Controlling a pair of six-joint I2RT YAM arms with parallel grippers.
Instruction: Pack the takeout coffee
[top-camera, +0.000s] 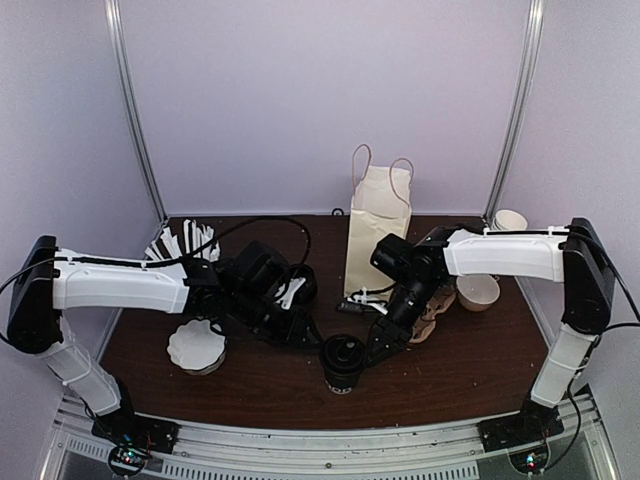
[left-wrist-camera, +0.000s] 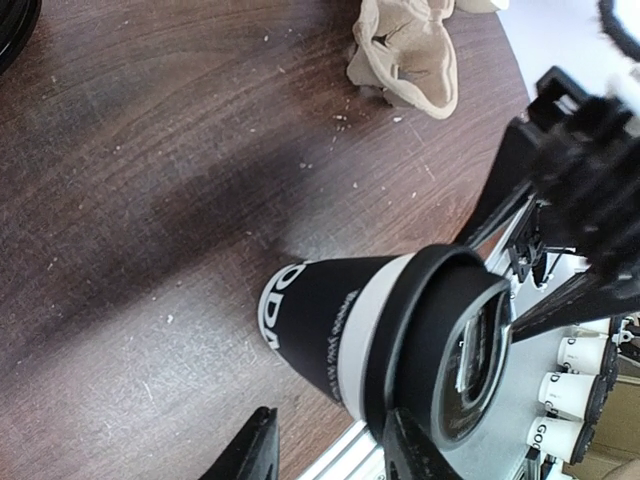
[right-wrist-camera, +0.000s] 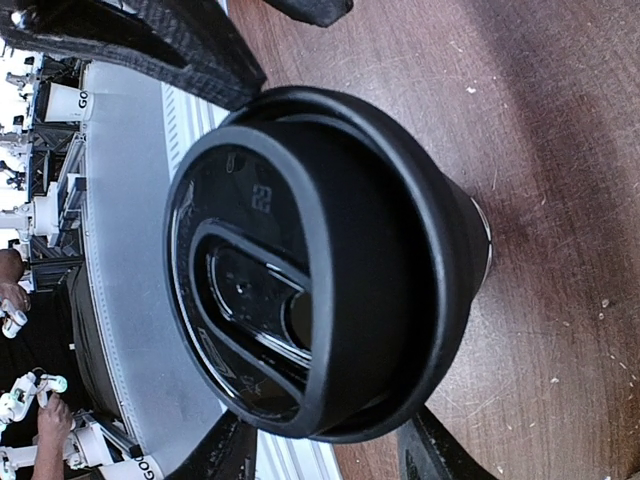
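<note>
Dark, black-lidded paper cup (top-camera: 343, 362) is sitting unbagged near the cream paper bag (top-camera: 378, 225); left gripper (top-camera: 303, 333) and right gripper (top-camera: 381, 348) are hovering open, empty.

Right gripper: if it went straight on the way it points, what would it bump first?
Most likely the takeout coffee's black lid, which sits straight ahead of the right gripper; how near is hard to judge.
</note>
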